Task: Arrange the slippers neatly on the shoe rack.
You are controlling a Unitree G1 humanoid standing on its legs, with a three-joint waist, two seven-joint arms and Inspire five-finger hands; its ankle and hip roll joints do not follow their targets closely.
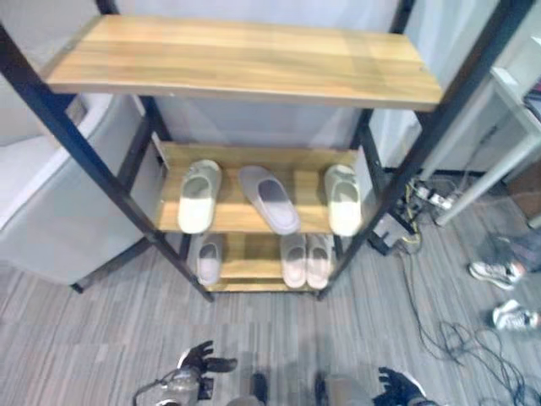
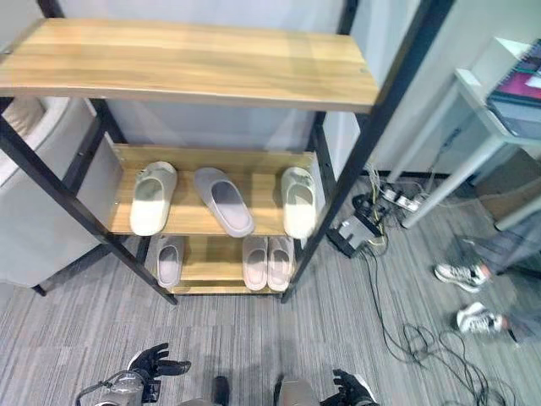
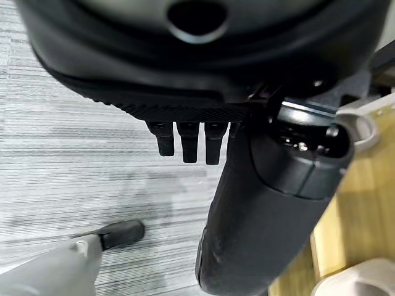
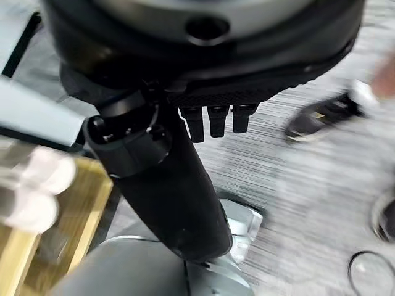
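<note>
The wooden shoe rack point(image 1: 245, 61) with black posts stands ahead of me. Its middle shelf holds a cream slipper point(image 1: 199, 196) at the left, a grey slipper point(image 1: 269, 199) lying askew in the middle and a cream slipper point(image 1: 343, 199) at the right. On the bottom shelf lie a single pale slipper point(image 1: 208, 258) and a pair point(image 1: 306, 260) side by side. My left hand point(image 1: 196, 362) hangs low over the floor in front of the rack, open and holding nothing. My right hand point(image 1: 399, 387) is low at the right, also open, its thumb point(image 4: 166, 185) straight.
A grey armchair point(image 1: 42, 194) stands left of the rack. A white table point(image 1: 516, 110) with a book point(image 2: 517, 93) stands at the right. A power strip point(image 1: 427, 199) and loose cables lie on the carpet. A person's sneakers point(image 1: 494, 272) are at the far right.
</note>
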